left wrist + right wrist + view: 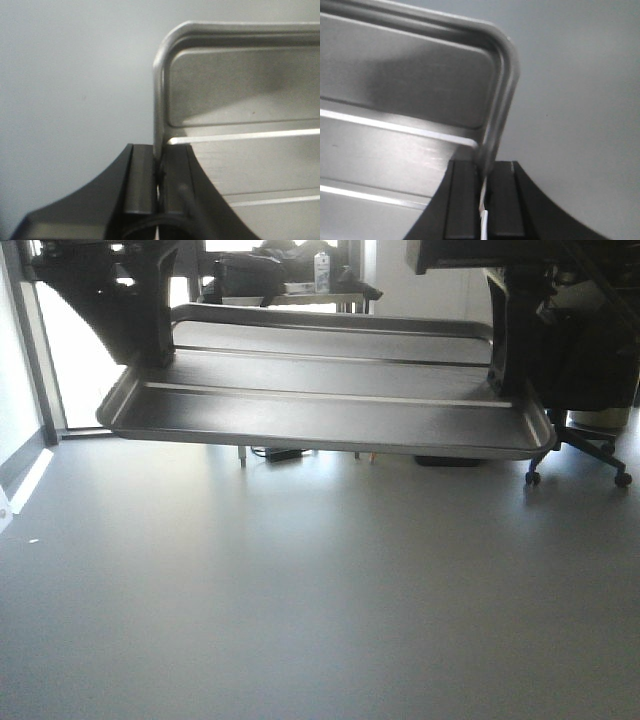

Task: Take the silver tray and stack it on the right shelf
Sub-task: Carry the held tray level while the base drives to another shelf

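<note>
The silver tray [330, 410] hangs level in the air above the grey floor, its two long raised ridges running across the base. My left gripper [150, 358] is shut on its left short rim and my right gripper [505, 380] on its right short rim. In the left wrist view the tray [240, 100] rim runs down between the closed jaws of the left gripper [159, 175]. The right wrist view shows the tray [410, 90] rim pinched the same way by the right gripper [485, 190]. The right shelf is out of view.
Grey floor [300, 590] fills the foreground. An office chair [590, 445] on castors stands at the right behind the tray. A table with a small bottle [322, 270] is at the back, a dark box [283, 453] lies under it, and a bright doorway [70, 360] is at the left.
</note>
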`<action>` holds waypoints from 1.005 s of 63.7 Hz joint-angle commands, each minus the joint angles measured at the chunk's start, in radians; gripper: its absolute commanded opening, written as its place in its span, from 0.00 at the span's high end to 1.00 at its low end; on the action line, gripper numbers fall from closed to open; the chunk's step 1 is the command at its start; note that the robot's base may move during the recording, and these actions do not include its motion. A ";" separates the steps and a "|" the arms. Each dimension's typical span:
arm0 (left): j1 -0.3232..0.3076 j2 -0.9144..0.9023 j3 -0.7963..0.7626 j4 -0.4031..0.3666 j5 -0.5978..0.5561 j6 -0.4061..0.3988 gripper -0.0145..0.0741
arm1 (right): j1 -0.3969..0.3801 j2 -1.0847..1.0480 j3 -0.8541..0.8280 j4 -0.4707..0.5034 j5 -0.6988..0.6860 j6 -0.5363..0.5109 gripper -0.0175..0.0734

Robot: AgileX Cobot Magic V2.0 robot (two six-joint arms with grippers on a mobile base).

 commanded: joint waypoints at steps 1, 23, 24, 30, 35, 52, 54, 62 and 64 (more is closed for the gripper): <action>-0.014 -0.048 -0.038 -0.009 -0.047 0.012 0.94 | 0.003 -0.042 -0.036 -0.002 -0.048 -0.035 0.74; -0.014 -0.048 -0.038 -0.009 -0.047 0.012 0.94 | 0.003 -0.042 -0.036 -0.002 -0.047 -0.035 0.74; -0.014 -0.048 -0.038 -0.009 -0.047 0.012 0.94 | 0.003 -0.042 -0.036 -0.002 -0.047 -0.035 0.74; -0.014 -0.048 -0.038 -0.009 -0.047 0.012 0.94 | 0.003 -0.042 -0.036 -0.002 -0.047 -0.035 0.74; -0.014 -0.048 -0.038 -0.009 -0.047 0.012 0.94 | 0.003 -0.042 -0.036 -0.002 -0.047 -0.035 0.74; -0.014 -0.048 -0.038 -0.009 -0.047 0.012 0.94 | 0.003 -0.042 -0.036 -0.002 -0.047 -0.035 0.74; -0.014 -0.048 -0.038 -0.009 -0.047 0.012 0.94 | 0.003 -0.042 -0.036 -0.002 -0.047 -0.035 0.74; -0.014 -0.048 -0.038 -0.009 -0.047 0.012 0.94 | 0.003 -0.042 -0.036 -0.002 -0.048 -0.035 0.74; -0.014 -0.048 -0.038 -0.009 -0.047 0.012 0.94 | 0.003 -0.042 -0.036 -0.002 -0.048 -0.035 0.74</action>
